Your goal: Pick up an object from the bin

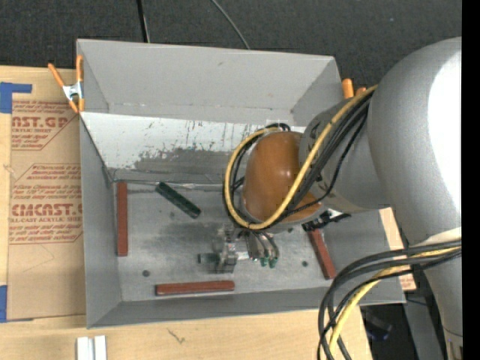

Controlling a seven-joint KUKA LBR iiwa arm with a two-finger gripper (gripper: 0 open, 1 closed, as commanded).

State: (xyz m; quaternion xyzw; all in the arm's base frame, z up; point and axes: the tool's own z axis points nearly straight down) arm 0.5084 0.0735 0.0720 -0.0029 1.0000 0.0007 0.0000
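- Camera view: the gripper (241, 252) is low over the floor of the bin (202, 81), at the lower middle of the frame, its tip a cluster of metal and greenish parts.
- A small dark piece (207, 259) lies on the floor just left of that tip, close against it. Whether they touch cannot be told.
- Whether the gripper is spread or closed cannot be told, nor whether it has hold of anything.
- The arm (409, 148) comes in from the right of the frame as a big pale grey body. Its orange-brown cover (268, 172) points down over the gripper, and yellow-and-black cables (231, 190) loop round the cover's left side.
- A dark green stick (178, 199) lies slanted, up and left of the gripper and apart from it.
- Three reddish-brown bars lie near the walls: the left bar (121, 220) upright in the frame, the lower bar (195, 287) flat along the near wall just below the gripper, and the right bar (322, 252) slanted under the arm.
- Bare floor lies left of the gripper, between the dark green stick and the lower bar.
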